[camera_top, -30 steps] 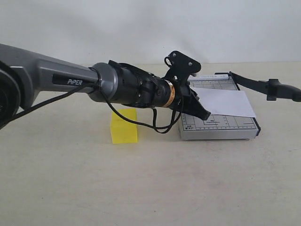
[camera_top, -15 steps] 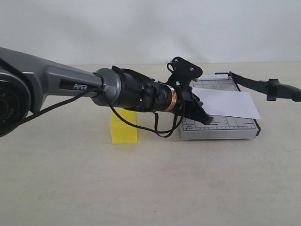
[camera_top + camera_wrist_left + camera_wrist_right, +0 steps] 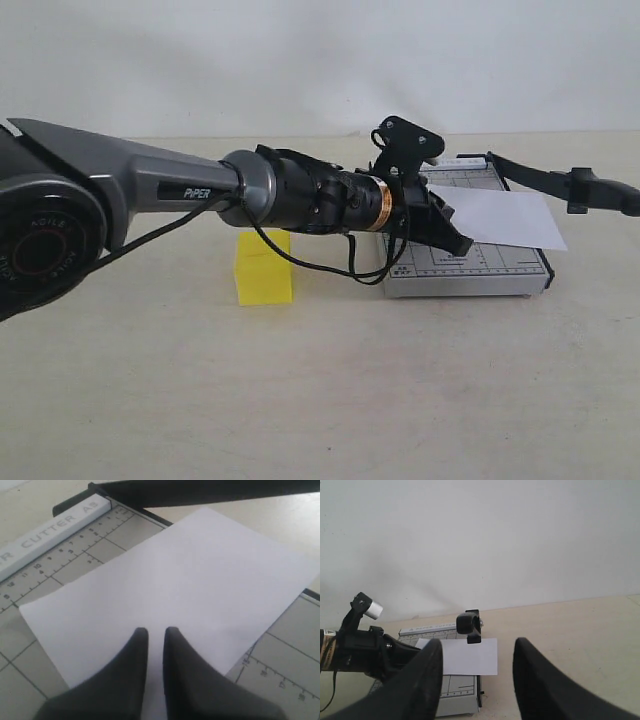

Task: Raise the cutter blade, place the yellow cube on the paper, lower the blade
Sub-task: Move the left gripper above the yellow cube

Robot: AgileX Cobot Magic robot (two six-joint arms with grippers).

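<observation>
from my station i see the left gripper (image 3: 455,240) reaching in over the grey cutter board (image 3: 470,272). its wrist camera shows the two black fingers (image 3: 127,665) pressed nearly together, only a thin slit between them, tips low over the paper (image 3: 175,580). i cannot tell whether they actually touch the sheet. nothing is pinched between them.

the paper lies flat on the board, skewed against the grid lines. in the exterior view its far right corner sticks out past the board edge, beneath the cutter blade (image 3: 540,178). the blade is raised, angling up from its hinge at the back of the board, with its thick handle out over the table (image 3: 300,400) to the right.

the yellow cube (image 3: 265,268) sits on the table just left of the board in the exterior view, partly hidden behind my left arm and not on the paper.

the right gripper (image 3: 477,642) is about half open and holds nothing. it hangs well back from the board, with the blade handle in sight beyond its fingers.
</observation>
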